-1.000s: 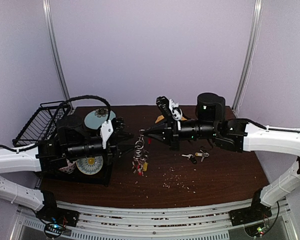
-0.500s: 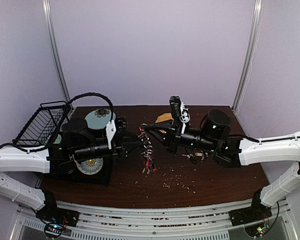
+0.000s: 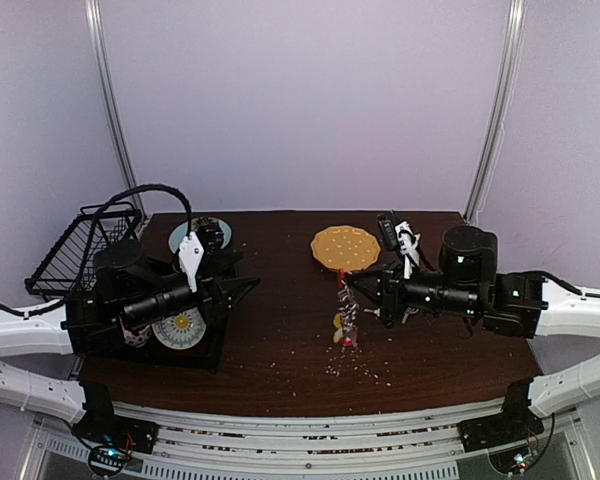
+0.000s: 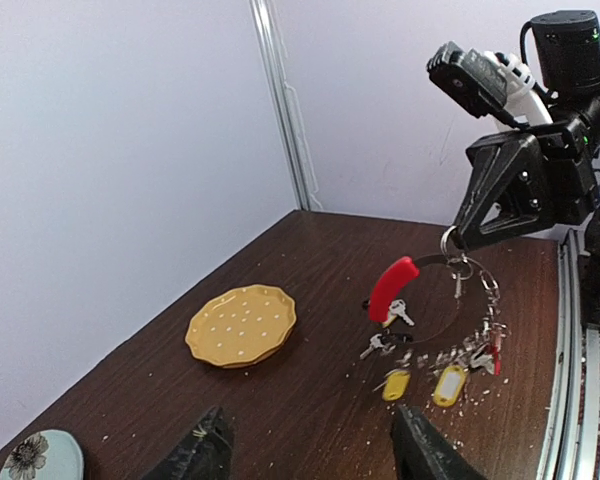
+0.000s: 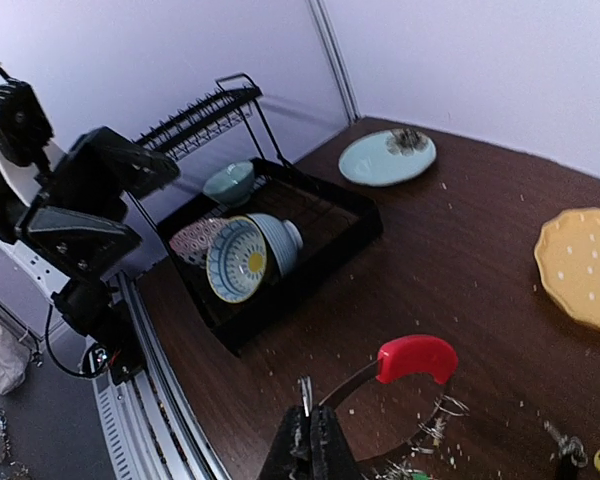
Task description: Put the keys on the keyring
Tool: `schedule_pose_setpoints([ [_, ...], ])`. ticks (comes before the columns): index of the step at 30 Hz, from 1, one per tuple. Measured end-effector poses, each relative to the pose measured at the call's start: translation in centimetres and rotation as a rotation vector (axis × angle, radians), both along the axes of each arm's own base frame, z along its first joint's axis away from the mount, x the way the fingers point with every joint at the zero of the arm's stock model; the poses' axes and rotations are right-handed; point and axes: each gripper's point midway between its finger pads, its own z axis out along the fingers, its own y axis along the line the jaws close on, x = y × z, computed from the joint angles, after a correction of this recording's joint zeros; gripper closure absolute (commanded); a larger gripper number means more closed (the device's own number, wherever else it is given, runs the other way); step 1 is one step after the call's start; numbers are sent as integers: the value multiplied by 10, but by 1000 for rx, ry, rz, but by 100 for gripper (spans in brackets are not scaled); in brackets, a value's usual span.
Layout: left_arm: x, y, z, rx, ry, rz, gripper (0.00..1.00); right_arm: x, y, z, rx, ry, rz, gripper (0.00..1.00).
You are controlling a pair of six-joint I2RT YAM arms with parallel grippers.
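1 keyring (image 4: pixel 392 286) w/ keys (image 4: pixel 472 352) hangs pinched in R gripper (image 5: pixel 308 420); L gripper (image 4: pixel 310 452) spread.

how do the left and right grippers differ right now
The left gripper has its fingers apart and holds nothing; the right gripper is shut on the keyring, which hangs from it. The left gripper is over the edge of the dish rack; the right gripper is over open table near the yellow plate. Both are black and point towards the middle of the table.
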Motion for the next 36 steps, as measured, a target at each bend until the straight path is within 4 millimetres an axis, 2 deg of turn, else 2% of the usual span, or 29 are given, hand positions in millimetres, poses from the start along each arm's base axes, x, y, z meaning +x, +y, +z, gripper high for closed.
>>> schedule_pose_setpoints([
  [3,5,3,-10,43,6,31,42,0,-6,-39,-84,127,-40,100],
  [8,11,5,-21,99,18,64,41,4,2,-128,-316,316,-81,100],
  [10,12,6,-22,109,20,74,41,12,13,-155,-409,361,-88,100],
  [13,14,9,-24,118,23,90,40,32,42,-179,-494,381,-97,99],
  [14,14,10,-23,118,22,93,40,39,53,-185,-510,381,-97,89],
  [16,14,12,-22,118,22,98,39,50,70,-194,-542,377,-88,54],
  [17,14,14,-22,121,23,105,37,54,77,-196,-547,374,-85,18],
  [18,15,16,-22,122,22,112,36,59,84,-197,-567,362,-74,2],
  [21,17,23,-19,124,20,147,32,70,99,-179,-566,318,-67,0],
  [24,24,29,-19,129,27,194,31,82,100,-141,-509,250,-81,0],
  [26,36,31,-21,137,54,239,29,91,82,-112,-447,222,-111,0],
  [28,53,34,-27,146,90,292,29,112,45,-86,-374,201,-188,0],
  [30,74,40,-38,154,137,360,28,139,-16,-65,-297,181,-322,0],
  [32,98,52,-53,159,189,446,28,157,-78,-55,-241,167,-464,0],
  [34,122,69,-69,153,242,536,28,165,-146,-53,-192,159,-623,0],
  [36,142,85,-80,132,278,608,28,162,-200,-55,-148,146,-760,0],
])
